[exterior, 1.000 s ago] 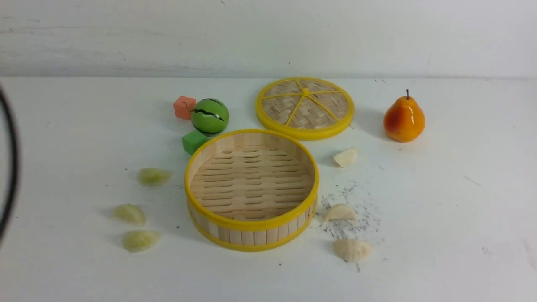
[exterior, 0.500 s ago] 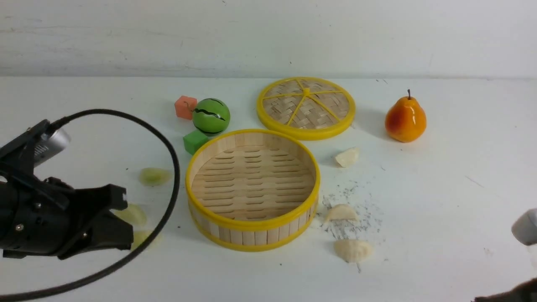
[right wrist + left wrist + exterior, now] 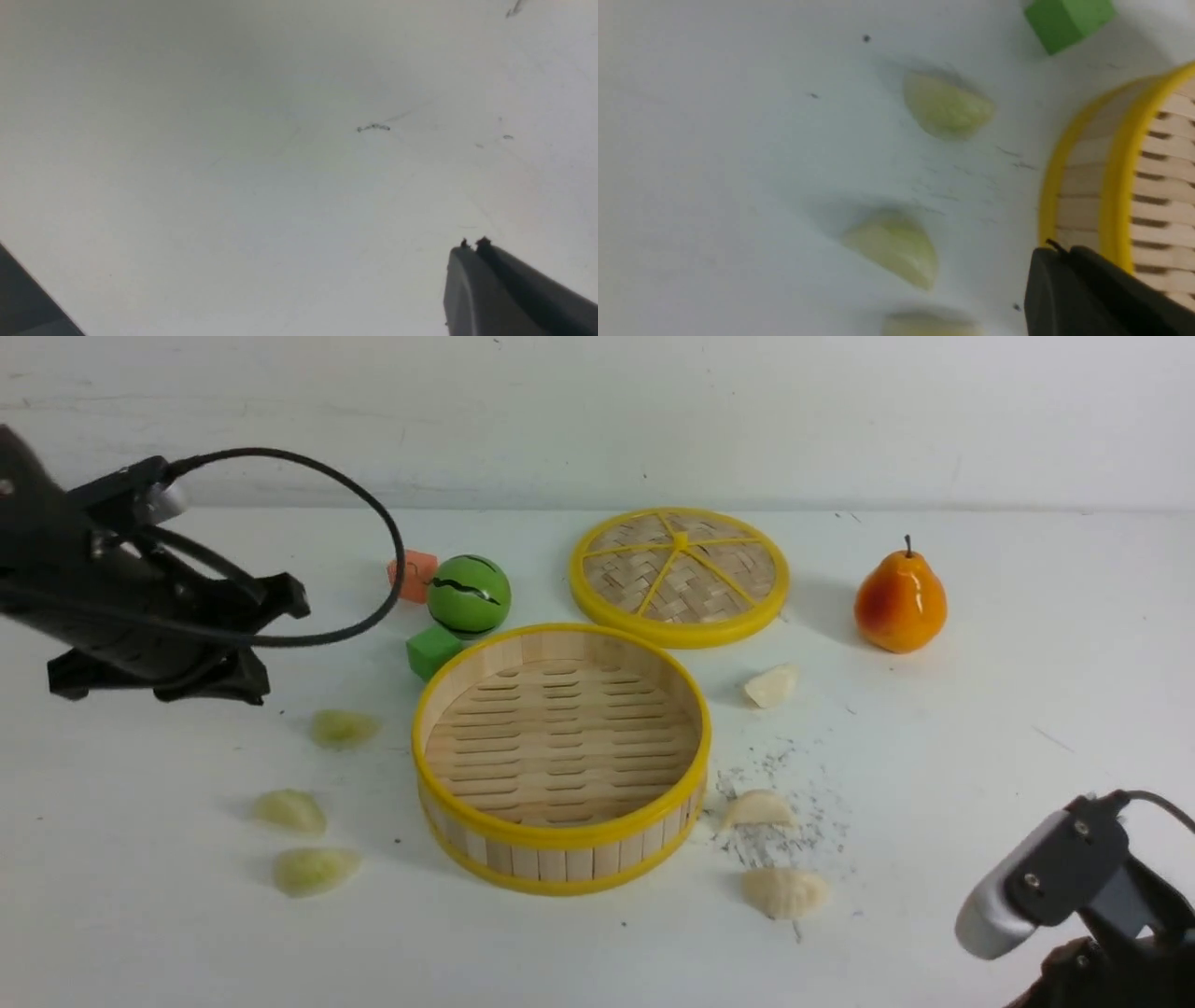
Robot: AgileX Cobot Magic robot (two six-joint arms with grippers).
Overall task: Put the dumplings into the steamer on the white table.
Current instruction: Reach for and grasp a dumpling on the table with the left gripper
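Left claw (image 3: pixel 1057 248) pressed together at 10 o'clock from steamer (image 3: pixel 560 837), right claw (image 3: pixel 472 243) likewise at 4, 3 green dumplings (image 3: pixel 289 812) on worktop (image 3: pixel 980 709) at 9, 3 cream dumplings (image 3: pixel 758 809) at 3

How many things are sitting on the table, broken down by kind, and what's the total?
Green dumplings: 3
White dumplings: 3
Steamer: 1
Lid: 1
Pear: 1
Watermelon ball: 1
Green cube: 1
Orange cube: 1
Total: 12
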